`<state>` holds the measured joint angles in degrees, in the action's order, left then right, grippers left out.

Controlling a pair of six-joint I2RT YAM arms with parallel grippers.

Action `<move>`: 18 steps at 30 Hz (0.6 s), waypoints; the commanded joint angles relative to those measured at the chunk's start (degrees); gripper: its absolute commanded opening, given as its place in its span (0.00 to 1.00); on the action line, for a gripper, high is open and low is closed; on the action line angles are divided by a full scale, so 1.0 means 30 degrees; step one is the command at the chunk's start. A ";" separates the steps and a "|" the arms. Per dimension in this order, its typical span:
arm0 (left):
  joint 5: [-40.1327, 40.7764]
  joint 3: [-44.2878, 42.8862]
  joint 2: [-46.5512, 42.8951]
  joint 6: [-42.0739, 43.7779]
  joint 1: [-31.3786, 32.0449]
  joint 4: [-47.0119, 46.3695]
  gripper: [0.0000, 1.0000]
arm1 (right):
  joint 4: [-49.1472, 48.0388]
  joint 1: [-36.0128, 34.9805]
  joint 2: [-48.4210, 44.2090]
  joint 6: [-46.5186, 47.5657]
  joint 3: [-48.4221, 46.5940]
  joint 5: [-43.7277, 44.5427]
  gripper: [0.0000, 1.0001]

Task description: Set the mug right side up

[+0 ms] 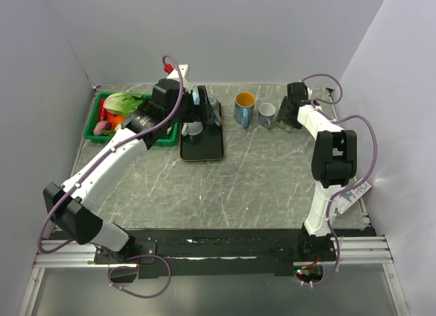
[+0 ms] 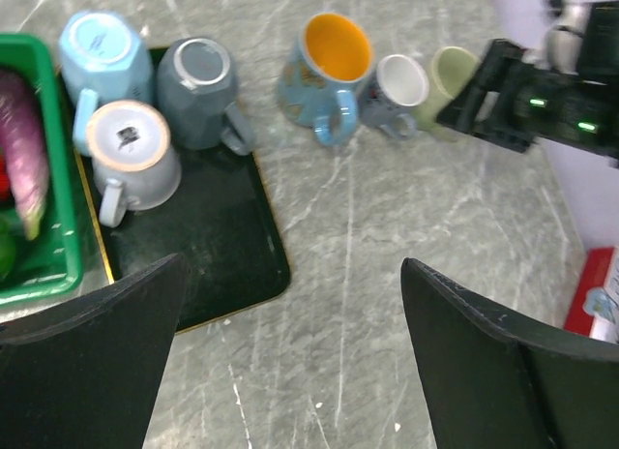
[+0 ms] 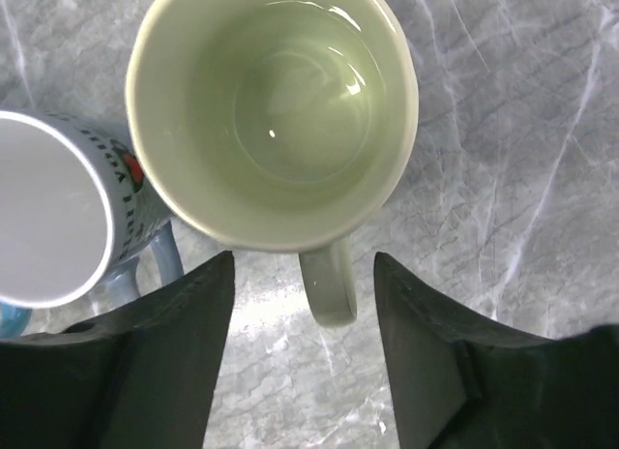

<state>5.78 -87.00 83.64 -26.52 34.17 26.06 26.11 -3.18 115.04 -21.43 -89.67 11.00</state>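
The fingers [image 3: 174, 362] of the right gripper [image 3: 302, 275] stand apart either side of the handle of the pale green ceramic mug [image 3: 280, 110], gripping nothing. The mug sits mouth up, well right of the black rectangular tray [image 2: 227, 246]. The top view largely hides the mug behind that gripper. The left gripper [image 2: 292, 275] hangs wide open over the tray's far end.
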 commanded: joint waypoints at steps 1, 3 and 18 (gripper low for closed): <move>0.1118 -0.0853 0.0685 -0.1089 -0.0725 0.1096 0.96 | -0.0003 -0.0170 -0.2425 -0.0385 -0.0024 0.0434 0.71; 0.1324 -0.0795 0.1006 -0.1412 -0.0960 0.1301 0.96 | 0.0407 -0.0141 -0.2984 -0.0386 0.0065 0.0375 0.78; 0.0531 0.0993 0.4990 0.6291 -0.2249 -0.1831 0.96 | 0.0056 -0.0170 -1.0394 -0.0645 0.3521 -0.5279 0.97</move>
<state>6.68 -84.55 94.74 -16.64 27.94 24.51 27.83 -3.36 89.47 -21.34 -81.06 -0.49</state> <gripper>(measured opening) 0.966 0.996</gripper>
